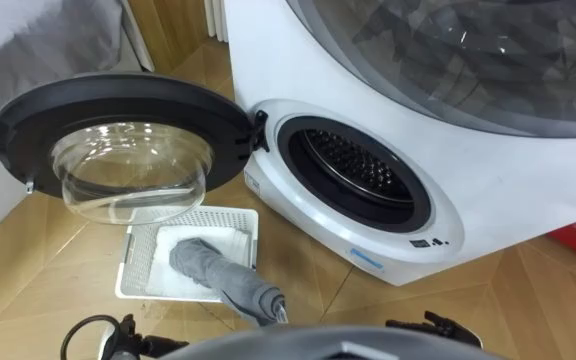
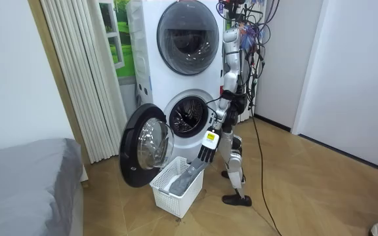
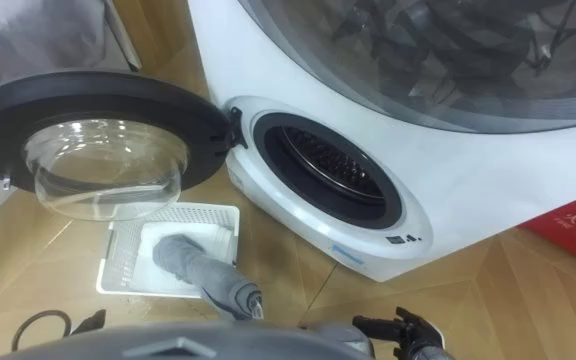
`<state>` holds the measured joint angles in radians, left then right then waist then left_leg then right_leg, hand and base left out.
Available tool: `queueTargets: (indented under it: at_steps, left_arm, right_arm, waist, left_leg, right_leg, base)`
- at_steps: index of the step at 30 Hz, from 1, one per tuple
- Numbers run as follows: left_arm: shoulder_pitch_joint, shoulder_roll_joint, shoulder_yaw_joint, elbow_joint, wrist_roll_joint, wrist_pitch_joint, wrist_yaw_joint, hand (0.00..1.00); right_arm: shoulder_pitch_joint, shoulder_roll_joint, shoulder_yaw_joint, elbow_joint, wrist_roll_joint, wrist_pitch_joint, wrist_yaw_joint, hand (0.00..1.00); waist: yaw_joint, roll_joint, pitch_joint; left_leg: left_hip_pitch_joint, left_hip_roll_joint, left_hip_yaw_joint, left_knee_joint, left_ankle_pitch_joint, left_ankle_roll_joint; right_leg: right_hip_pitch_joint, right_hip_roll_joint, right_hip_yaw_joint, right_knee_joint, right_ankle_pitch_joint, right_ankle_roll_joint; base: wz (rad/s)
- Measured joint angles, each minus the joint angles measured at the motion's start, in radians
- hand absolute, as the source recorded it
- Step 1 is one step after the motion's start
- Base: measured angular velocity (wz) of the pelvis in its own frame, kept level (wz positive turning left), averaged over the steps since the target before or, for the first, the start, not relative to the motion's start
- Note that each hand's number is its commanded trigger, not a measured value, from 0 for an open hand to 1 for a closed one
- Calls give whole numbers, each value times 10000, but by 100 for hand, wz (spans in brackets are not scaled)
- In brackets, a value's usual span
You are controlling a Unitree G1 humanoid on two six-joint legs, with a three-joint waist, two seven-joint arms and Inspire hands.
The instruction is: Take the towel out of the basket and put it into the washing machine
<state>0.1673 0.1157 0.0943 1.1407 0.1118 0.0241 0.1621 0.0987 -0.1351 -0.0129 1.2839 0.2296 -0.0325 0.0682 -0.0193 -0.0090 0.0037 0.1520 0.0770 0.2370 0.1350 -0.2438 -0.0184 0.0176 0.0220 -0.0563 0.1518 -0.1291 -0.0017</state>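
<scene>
Door (image 1: 118,120) of the washing machine (image 1: 298,60) hangs open, far left. Just near of it, white basket (image 1: 133,260) on the floor w/ grey towel (image 1: 203,262): lower end in basket, upper end raised toward robot. In room view the left hand (image 2: 205,154) is open near that upper end. Drum opening (image 1: 358,165) sits right of basket. Right hand (image 1: 430,325) near right, fingers loosely apart, holding nothing. Step: pick-up, towel not fully out yet. Next: lift it free, swing right & far, feed thru opening w/o snagging the rim.
</scene>
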Motion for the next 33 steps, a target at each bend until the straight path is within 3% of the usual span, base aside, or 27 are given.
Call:
queueTargets:
  at_steps: [18,21,29,33]
  left_arm:
    - [-81,94,-18,-19,5,-5,-185,0]
    - [-200,213,-407,-17,3,-23,-198,0]
    - [-1313,291,-1131,188,1278,-330,-209,0]
    - [-2401,69,-1681,578,2086,-647,-174,0]
  right_arm:
    - [-43,-17,143,-5,39,19,15,0]
    - [-229,-101,335,56,3,22,132,0]
    - [-1219,-231,594,339,-542,-29,234,0]
    - [-2006,-284,1048,564,-733,-212,214,0]
  waist:
    - [4,-39,-15]
    - [-24,-54,-23]
    - [-76,35,35]
    - [-93,245,192]
  left_leg:
    - [-200,-6,-5,16,0,0]
    - [-378,-8,-8,31,1,1]
    - [-1618,-4,8,516,2,5]
    - [-2448,-36,69,739,41,69]
  right_leg:
    - [-242,-11,-18,1,-1,2]
    - [-410,-16,-18,32,3,1]
    - [-1626,-76,-32,486,111,-91]
    - [-2550,-209,-331,857,191,-114]
  base:
    - [0]
    - [0]
    - [-3]
    - [-5]
